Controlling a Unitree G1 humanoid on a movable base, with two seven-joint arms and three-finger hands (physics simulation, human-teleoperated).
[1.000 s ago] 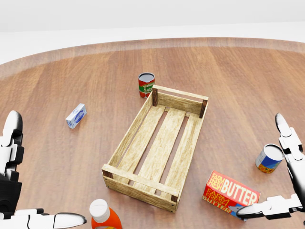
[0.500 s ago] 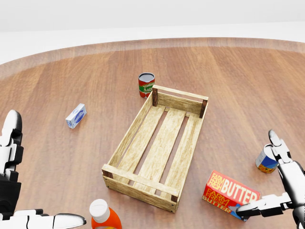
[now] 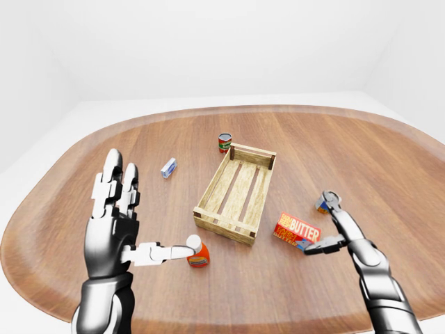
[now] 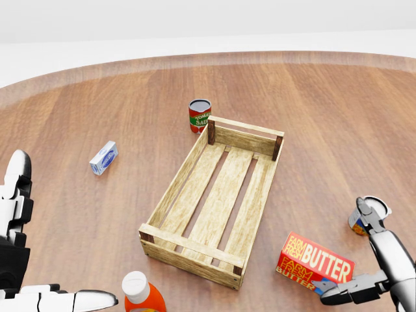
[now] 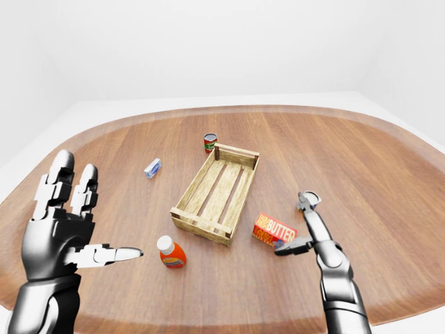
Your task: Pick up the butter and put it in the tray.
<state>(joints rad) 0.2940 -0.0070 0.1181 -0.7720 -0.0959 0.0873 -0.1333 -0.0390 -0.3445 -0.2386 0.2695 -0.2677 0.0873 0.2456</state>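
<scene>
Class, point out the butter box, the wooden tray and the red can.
butter box (image 4: 316,261), head view, printed top face.
wooden tray (image 4: 245,138), head view, far end wall.
red can (image 4: 199,117), head view, label side.

place: bare simulated test room — not a home or shop | walls: plain white all round me, unfurnished | surface: one big rounded wooden table (image 3: 389,160) | goods: grocery props strewn on it — tomato can (image 4: 199,115), slatted crate (image 4: 214,198)
</scene>
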